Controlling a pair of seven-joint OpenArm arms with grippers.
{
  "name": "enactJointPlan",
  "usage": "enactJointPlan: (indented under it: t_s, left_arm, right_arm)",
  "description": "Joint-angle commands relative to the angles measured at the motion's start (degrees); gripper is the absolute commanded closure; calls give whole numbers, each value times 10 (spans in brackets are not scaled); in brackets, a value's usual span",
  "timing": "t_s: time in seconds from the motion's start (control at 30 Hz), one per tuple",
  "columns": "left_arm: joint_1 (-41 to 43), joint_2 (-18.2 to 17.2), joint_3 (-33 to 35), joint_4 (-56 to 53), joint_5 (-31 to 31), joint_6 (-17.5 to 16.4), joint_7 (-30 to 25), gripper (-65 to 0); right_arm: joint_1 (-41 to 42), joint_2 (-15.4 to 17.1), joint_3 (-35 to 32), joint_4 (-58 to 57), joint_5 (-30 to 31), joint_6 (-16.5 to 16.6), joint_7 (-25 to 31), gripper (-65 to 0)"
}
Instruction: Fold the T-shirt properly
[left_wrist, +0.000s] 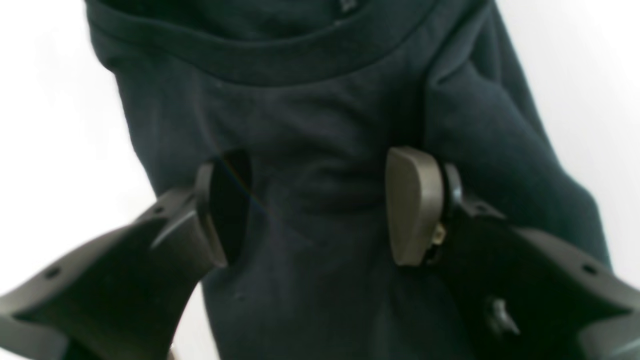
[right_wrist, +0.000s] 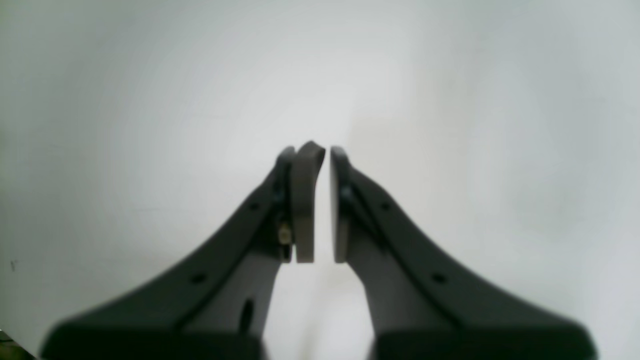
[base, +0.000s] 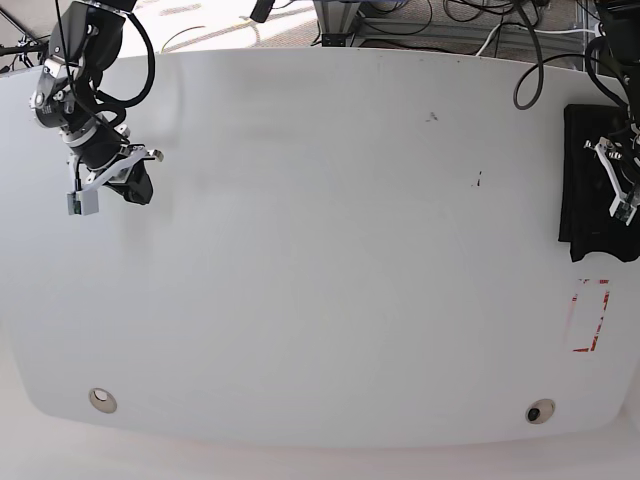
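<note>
T-shirt (base: 597, 180): folded strip at table's (base: 320, 250) far right edge, long axis near-to-far | your left gripper (left_wrist: 315, 205): spread wide above it, grasping nothing | your right gripper (right_wrist: 322, 200): clenched, empty, far left

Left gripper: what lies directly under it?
The black soft-fabric T-shirt, collar visible, lies beneath the open left gripper on the white table. Whatever the folded cloth covers cannot be seen.
</note>
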Motion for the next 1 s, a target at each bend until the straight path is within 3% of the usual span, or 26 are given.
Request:
enactJointPlan:
  t_s: [0.0,0.4,0.53,0.57,0.7,0.77,0.9,0.97]
  left_arm:
    - [-7,-22,-23,3,-1,-15,-7,-386]
    - [-25,-15,-53,176,-1,-25,-8,-385]
    - [-24,41,-24,221,0,-25,-39,-385]
    - [-23,56,-12,227,0,-11,-63,-385]
    - [-17,109,46,207,1,102,-159,-385]
    - [-5,134,84,174,1,169,-231,-385]
    - [42,174,132,131,3,272,-380,-386]
    - [72,188,152,121,4,303,-441,-386]
  right_arm:
    - [5,8,0,13,10,4,11,-46]
    - [-7,8,-1,14,7,4,27,-44]
    - [-29,13,-3,15,-22,4,94,-44]
    - [-33,10,-4,17,-50,4,117,-44]
    - [-33,-4,-29,2,-175,4,209,-48]
    - [-36,-18,-41,-22,-251,5,280,-48]
    - [-51,-50,-37,-76,-362,26,413,-49]
    - [-66,-61,-36,-97,-401,27,482,-49]
